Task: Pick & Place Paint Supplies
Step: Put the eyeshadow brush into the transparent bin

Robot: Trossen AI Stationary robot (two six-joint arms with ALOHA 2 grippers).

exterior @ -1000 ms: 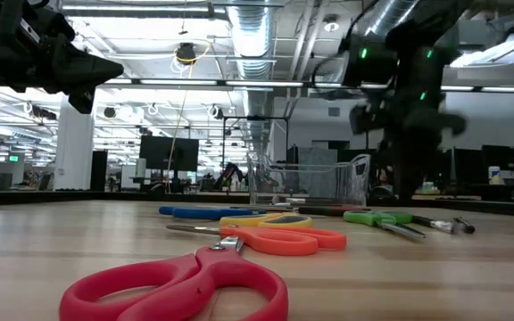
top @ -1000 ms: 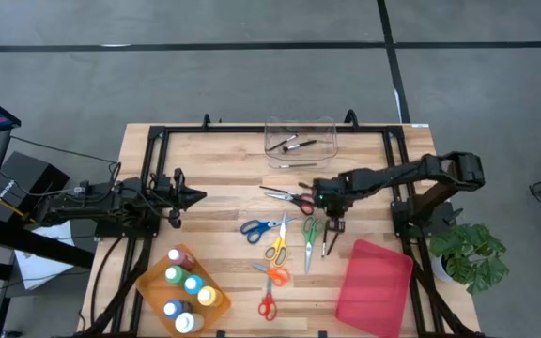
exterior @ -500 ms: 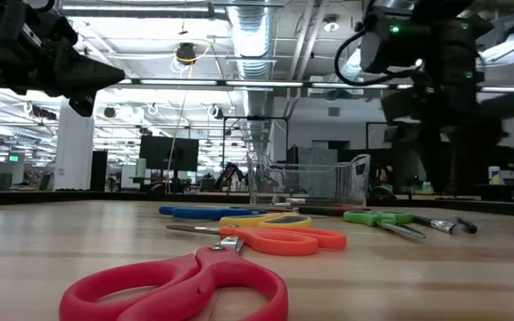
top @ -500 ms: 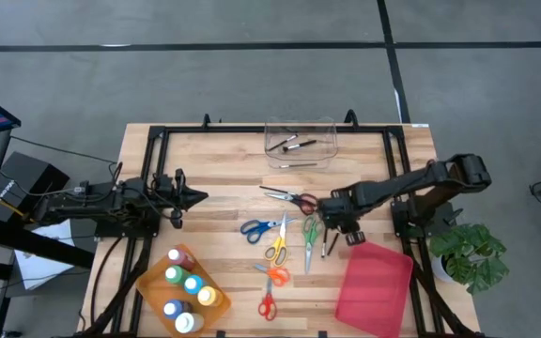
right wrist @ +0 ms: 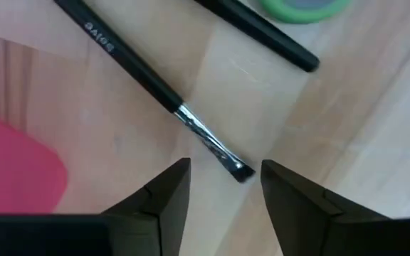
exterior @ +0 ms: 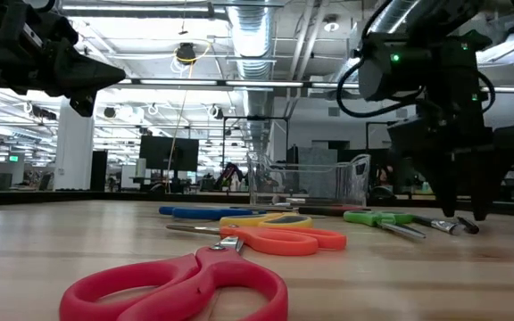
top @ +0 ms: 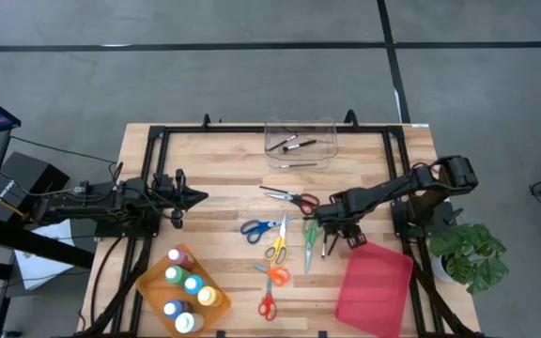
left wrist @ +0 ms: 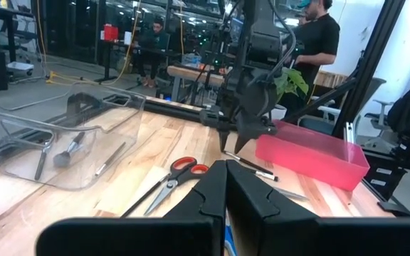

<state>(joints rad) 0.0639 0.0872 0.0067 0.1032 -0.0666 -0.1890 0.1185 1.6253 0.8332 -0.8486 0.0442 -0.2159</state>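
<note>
Over the table, in the high view, the right gripper [top: 332, 227] hung low beside the thin dark brush [top: 326, 243], which lay between the green scissors [top: 309, 235] and the red tray [top: 376, 283]. The brush's long axis ran roughly from twelve to six o'clock, leaning slightly toward one and seven. The clear bin [top: 300, 142], already holding a few brushes, sat at twelve o'clock from the gripper, well apart. The left gripper [top: 193, 197] waited far off at nine o'clock, so the right arm was plainly the nearer one.

At table height, in the low view, the right gripper [exterior: 461, 198] stood with its fingertips pointed down, just above the brush [exterior: 446, 225], which lay flat on the wood next to the green scissors [exterior: 377, 219].

From the left wrist, the left gripper [left wrist: 225, 186] showed its fingers pressed together, holding nothing.

From the right wrist, the right gripper [right wrist: 224, 186] had its jaws spread and empty. The brush [right wrist: 151, 84] lay slantwise ahead of them, its metal ferrule and tip reaching into the gap between the fingers without touching either. My judgement: the jaws straddled only the tip end, so a closing pinch would catch the thin ferrule rather than the thicker handle.
</note>
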